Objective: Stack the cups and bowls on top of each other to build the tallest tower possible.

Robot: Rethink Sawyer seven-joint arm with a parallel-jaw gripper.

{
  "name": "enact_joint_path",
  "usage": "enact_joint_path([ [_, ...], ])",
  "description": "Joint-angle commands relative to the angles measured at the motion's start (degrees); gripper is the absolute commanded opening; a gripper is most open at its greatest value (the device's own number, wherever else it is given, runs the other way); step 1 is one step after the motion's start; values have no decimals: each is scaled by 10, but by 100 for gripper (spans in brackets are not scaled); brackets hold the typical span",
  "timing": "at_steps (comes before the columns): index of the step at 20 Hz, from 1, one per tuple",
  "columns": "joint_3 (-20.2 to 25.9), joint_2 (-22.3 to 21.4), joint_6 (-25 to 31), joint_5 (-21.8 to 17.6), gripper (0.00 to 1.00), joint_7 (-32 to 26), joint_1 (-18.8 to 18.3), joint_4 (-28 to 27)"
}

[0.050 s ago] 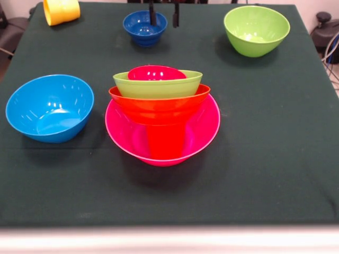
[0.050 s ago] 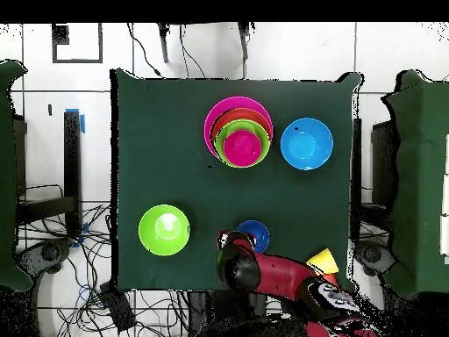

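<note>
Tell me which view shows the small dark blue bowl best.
The front view: the small dark blue bowl shows whole, one finger of the open tool dipping inside. Overhead, the arm partly covers it.

seven bowls [image 1: 161, 132], one yellow cup [image 1: 61, 11], one red cup [image 1: 166, 142]

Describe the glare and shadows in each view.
Front view: soft highlights streak the inside of the light blue bowl and lone green bowl; the tower casts a dim shadow toward the camera. Overhead view: a bright spot glares inside the green bowl; shadows barely show.
</note>
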Motion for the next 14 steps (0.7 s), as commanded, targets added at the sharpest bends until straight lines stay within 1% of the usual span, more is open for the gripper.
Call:
enact_joint_path([
  [1,7,56,-48,11,100,102,38,-52],
  [4,-7,80,-63,18,100,102,56,-61],
  [5,-9,95,-70,20,100,102,60,-70],
  [8,-15,106,-67,27,100,103,71,-75],
  [9,-22,110,-76,29,0,102,80,-81],
  [13,-30,114,-58,38,0,100,86,-89],
  [14,-32,116,-63,37,0,100,89,-89],
])
